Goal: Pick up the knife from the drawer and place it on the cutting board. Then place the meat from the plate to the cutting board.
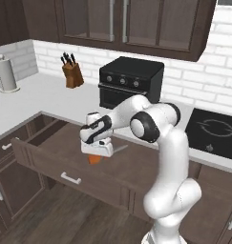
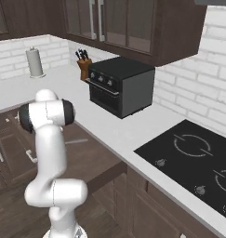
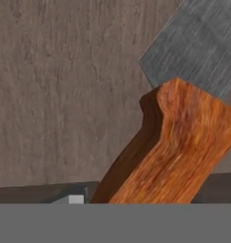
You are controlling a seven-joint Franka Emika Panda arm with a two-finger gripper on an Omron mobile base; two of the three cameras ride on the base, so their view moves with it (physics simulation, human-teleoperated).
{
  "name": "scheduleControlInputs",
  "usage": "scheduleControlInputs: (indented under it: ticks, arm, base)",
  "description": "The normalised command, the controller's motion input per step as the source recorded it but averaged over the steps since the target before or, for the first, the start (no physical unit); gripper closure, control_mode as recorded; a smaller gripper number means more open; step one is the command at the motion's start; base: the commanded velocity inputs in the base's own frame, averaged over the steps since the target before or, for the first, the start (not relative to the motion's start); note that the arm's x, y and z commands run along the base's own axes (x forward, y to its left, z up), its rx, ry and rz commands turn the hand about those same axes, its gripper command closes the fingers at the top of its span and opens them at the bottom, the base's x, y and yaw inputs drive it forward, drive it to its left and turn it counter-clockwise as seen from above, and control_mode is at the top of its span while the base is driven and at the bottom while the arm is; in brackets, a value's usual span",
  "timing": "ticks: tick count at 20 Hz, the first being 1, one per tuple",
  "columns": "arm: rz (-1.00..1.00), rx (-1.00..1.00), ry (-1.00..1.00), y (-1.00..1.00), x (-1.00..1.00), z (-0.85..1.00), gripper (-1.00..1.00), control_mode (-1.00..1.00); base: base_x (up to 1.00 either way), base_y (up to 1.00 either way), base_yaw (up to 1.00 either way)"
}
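I've got the gripper [image 1: 95, 153] low in the wide dark brown wooden drawer [image 1: 136, 164], left of centre in the left base view, and I think the jaws are pinching the small orange-handled knife [image 3: 174, 142], though the fingertips are hidden, so I can't confirm. The knife looks light and rigid, and the chunky wooden handle filling the lower right of the hand view is the place to hold, clear of the grey blade. I see nothing else in the drawer.
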Motion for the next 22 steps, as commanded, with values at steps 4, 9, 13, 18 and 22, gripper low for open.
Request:
scheduleControlInputs:
  ticks: [4, 9, 13, 18, 22]
  arm:
    - [0.00, -0.01, 0.01, 0.51, -0.88, 1.00, 1.00, -1.00]
    - [0.00, 0.00, 0.04, 0.49, -0.77, 1.00, 1.00, -1.00]
    - [0.00, 0.00, 0.01, 0.28, -0.76, 1.00, 1.00, -1.00]
    - [0.10, 0.00, -0.15, -0.10, -0.80, 1.00, 1.00, -1.00]
    - [0.13, 0.00, -0.24, -0.66, -0.53, 0.90, 1.00, -1.00]
  base:
    - [0.00, 0.00, 0.00]
    - [0.00, 0.00, 0.00]
    - [0.00, 0.00, 0.00]
    - [0.00, 0.00, 0.00]
    - [0.00, 0.00, 0.00]
